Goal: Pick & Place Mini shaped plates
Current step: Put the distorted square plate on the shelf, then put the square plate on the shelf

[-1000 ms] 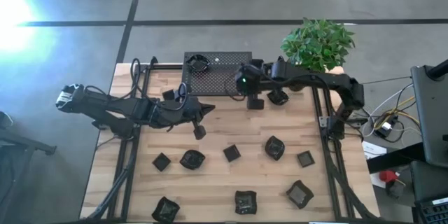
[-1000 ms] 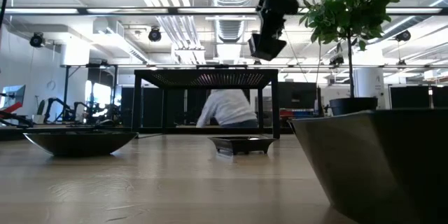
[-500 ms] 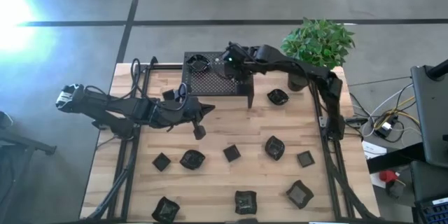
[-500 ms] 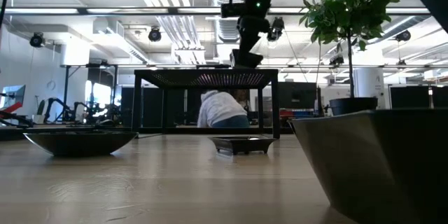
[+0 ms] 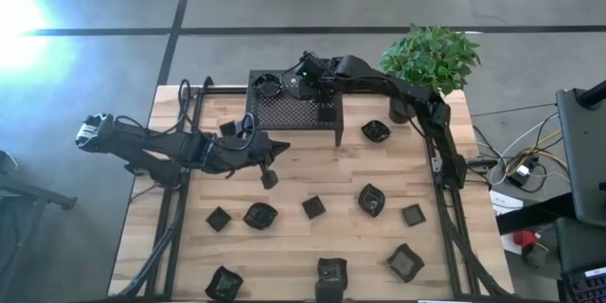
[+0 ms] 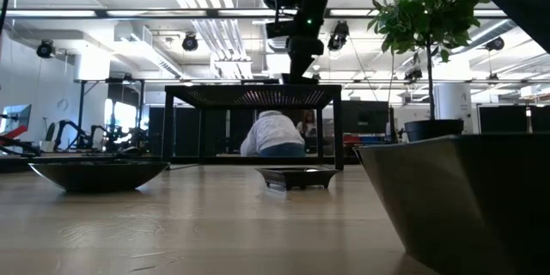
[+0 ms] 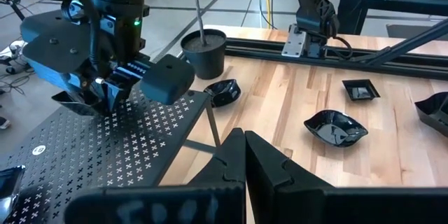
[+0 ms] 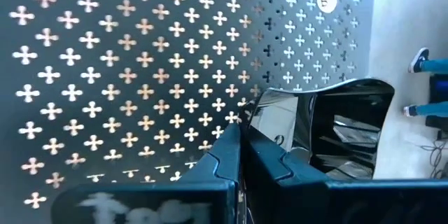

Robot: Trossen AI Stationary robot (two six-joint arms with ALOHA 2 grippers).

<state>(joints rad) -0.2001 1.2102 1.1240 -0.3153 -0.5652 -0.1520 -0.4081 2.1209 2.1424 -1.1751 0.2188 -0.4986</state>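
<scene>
Plate (image 8: 343, 129), pinched by the rim between the closed right gripper (image 8: 241, 143), hangs just over the perforated rack (image 5: 284, 109), likely for release beside another plate (image 5: 268, 83); left gripper (image 5: 272, 151), closed and empty, waits mid-table.

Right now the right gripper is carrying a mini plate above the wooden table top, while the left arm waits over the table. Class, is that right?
Not quite. The high view shows the right gripper with its mini plate over the black perforated rack, not the wooden table top. The left gripper does wait over the table.
</scene>
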